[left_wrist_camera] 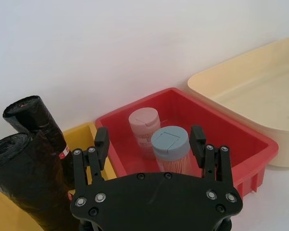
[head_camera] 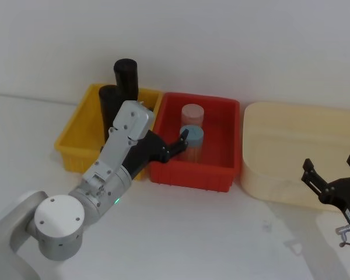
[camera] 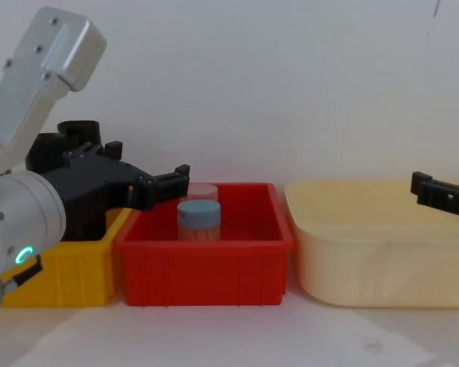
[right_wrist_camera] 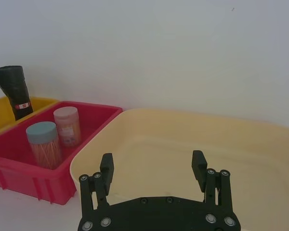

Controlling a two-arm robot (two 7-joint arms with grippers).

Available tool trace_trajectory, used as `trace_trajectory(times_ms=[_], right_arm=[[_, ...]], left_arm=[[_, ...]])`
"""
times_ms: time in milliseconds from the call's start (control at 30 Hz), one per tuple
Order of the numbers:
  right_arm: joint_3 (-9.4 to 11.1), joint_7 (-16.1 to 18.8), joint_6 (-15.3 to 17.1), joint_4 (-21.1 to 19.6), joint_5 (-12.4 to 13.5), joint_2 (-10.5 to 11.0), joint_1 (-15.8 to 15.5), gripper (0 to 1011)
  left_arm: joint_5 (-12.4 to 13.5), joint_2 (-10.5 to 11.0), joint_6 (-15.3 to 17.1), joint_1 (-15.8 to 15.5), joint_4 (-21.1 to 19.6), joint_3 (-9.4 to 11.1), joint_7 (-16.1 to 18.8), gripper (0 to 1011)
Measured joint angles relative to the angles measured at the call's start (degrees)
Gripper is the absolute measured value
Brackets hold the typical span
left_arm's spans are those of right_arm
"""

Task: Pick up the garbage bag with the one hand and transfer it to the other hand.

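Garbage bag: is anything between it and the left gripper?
Nothing visible. The open left gripper hangs over the red bin facing the jars; the garbage bag stands beside it, slimmer roll behind. Right gripper sits by the cream tub.

White table (head_camera: 192, 233): yellow bin (head_camera: 70, 150), red bin (head_camera: 192, 176), cream tub (head_camera: 280, 188) side by side.
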Motion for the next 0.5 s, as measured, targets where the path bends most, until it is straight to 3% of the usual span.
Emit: trace_trajectory(times_ms=[500], right_arm=[[0.0, 0.0, 0.0, 0.0, 0.0, 0.0, 0.0, 1000]], left_arm=[[0.0, 0.0, 0.0, 0.0, 0.0, 0.0, 0.0, 1001]])
